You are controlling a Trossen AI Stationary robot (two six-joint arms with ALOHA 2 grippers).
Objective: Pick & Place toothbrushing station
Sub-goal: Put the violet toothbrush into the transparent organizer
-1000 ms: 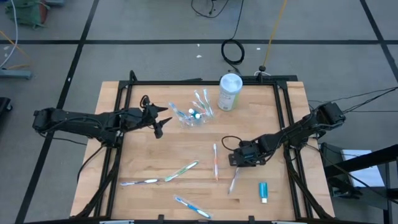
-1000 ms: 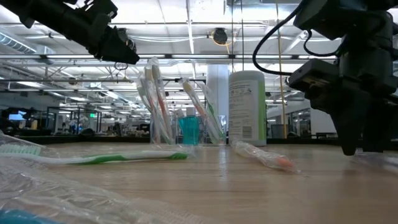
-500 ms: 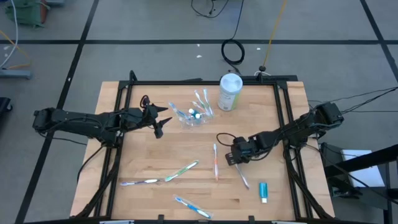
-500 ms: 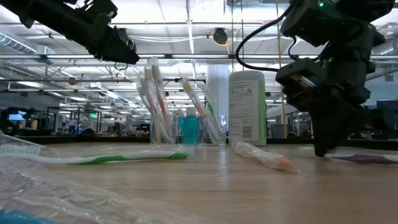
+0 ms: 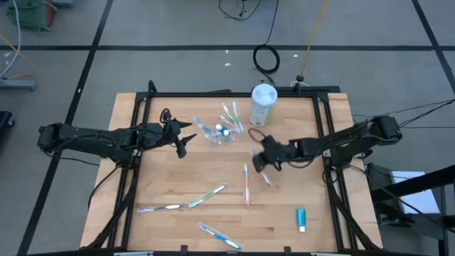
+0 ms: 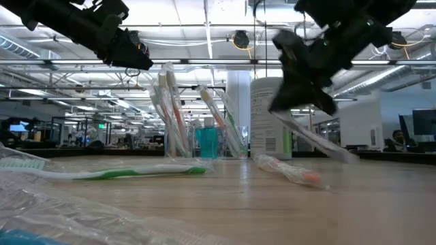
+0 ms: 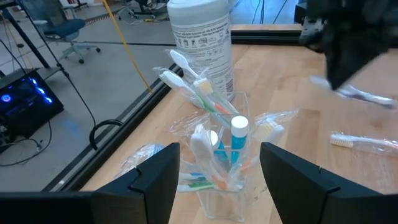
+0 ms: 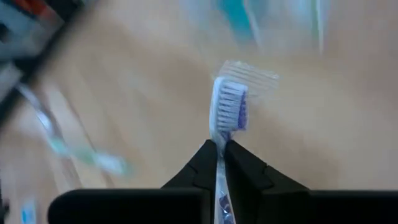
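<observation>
Partly done: the cup, upper centre of the high view, holds several brushes and a tube. The right gripper grasps a purple brush (wrapped). Four brushes and one tube wait lower down. The left gripper hangs released.

We get one overhead view straight down on the whole table, one low view level across it from tabletop height. Both wrist views sit close; overhead, low and left wrist share the clear cup.
</observation>
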